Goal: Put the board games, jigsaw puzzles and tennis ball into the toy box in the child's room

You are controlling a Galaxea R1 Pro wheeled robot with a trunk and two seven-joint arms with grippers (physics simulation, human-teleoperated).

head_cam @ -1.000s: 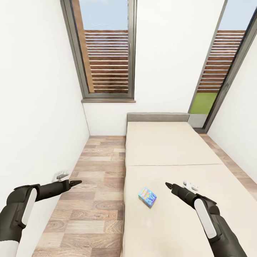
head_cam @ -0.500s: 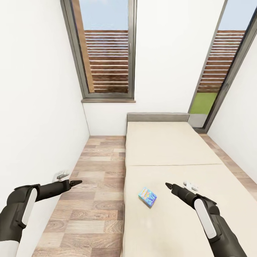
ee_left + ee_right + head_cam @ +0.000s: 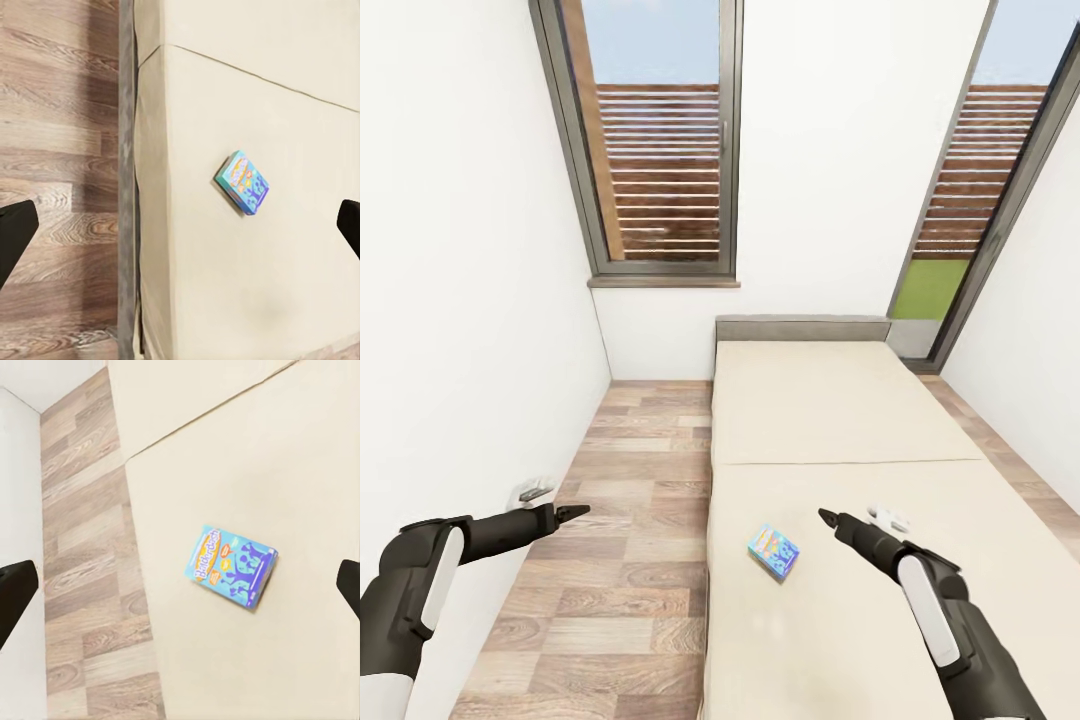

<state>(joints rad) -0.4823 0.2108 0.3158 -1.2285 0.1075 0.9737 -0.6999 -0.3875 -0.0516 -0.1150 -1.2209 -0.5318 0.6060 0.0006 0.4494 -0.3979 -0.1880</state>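
Room: white walls, wood-plank floor, two tall dark-framed windows on the far wall.
Bed: beige cover, low headboard at the far end, a seam across the middle.
Left gripper: hangs over the floor beside the bed's left edge; fingers spread wide in its wrist view, holding nothing.
Right gripper: hangs above the bed's near half, just right of the game; fingers likewise spread, empty.
Board game: small blue printed box lying flat near the bed's left edge, nearer than the seam; probably apart from both grippers.
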